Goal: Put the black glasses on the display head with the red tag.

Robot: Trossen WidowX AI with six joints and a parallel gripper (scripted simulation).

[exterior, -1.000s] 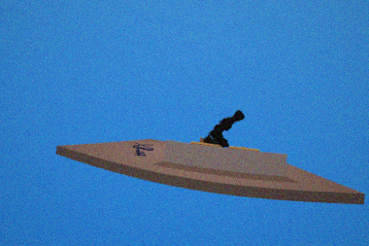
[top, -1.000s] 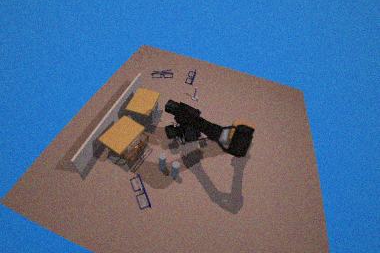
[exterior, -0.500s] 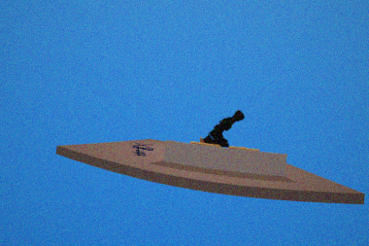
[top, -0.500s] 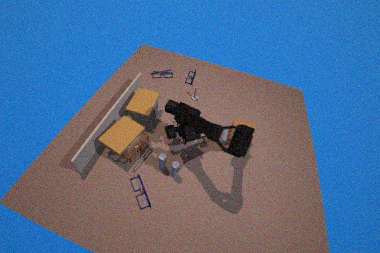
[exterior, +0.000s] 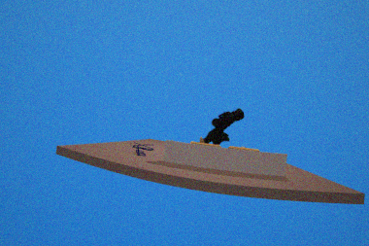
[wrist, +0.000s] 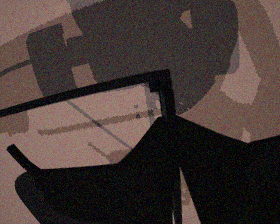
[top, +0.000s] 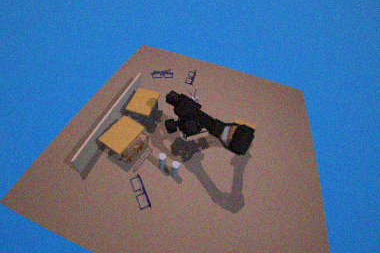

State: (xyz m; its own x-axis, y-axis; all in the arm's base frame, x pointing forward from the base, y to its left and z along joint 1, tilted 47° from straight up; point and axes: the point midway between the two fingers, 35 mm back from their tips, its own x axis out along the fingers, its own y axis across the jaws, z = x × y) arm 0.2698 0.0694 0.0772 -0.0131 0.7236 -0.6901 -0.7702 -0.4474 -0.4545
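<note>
The black glasses (wrist: 100, 89) cross the wrist view; their front rim slopes up to a hinge corner, and one side piece runs down from it between the fingertips. My gripper (wrist: 167, 123) is shut on the glasses at this corner. In the top view the fingers are hard to make out under the dark arm, right of the display heads. The two heads show as blocky shapes with yellow-orange tops, a nearer one (top: 122, 135) (exterior: 244, 149) and a farther one (top: 143, 101) (exterior: 206, 143). The red tag, noses and ears cannot be made out.
A grey upright panel (top: 107, 117) (exterior: 225, 161) stands behind the heads. Two pale-topped posts (top: 162, 161) (top: 175, 168) stand right of the nearer head. Dark blue glasses lie in front (top: 141, 192) and at the back (top: 162, 74) (top: 191, 77). A small pale item (top: 195, 94) is near the arm.
</note>
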